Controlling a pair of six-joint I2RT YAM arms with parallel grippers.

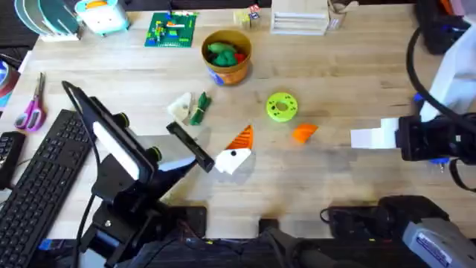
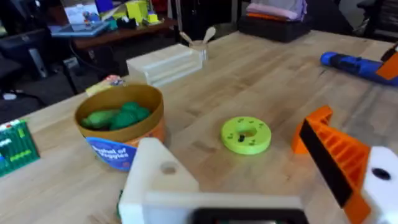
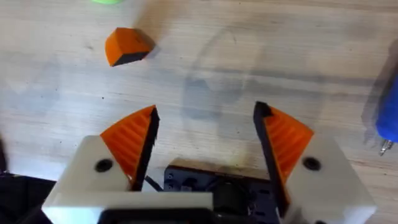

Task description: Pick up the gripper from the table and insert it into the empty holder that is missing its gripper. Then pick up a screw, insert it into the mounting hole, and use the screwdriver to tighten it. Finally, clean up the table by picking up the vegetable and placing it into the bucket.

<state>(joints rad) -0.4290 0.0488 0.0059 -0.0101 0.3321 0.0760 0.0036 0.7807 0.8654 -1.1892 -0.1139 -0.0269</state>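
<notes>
A pale wooden worktop (image 1: pixel 335 67) carries the small orange ribbed wedge-shaped gripper tip (image 1: pixel 303 132) right of centre, just beside a lime-green ring disc (image 1: pixel 282 106), with the round yellow-orange bucket (image 1: pixel 227 56) farther back and the slim dark green leafy toy vegetable (image 1: pixel 200 109) left of the disc. The left gripper (image 1: pixel 232 151), over the middle, has one bare white wedge holder (image 2: pixel 158 177) and one orange-padded finger, open and holding nothing. The right gripper (image 3: pixel 205 140), at the right, stands wide open and empty, the bright blue screwdriver (image 3: pixel 388 118) beside it.
</notes>
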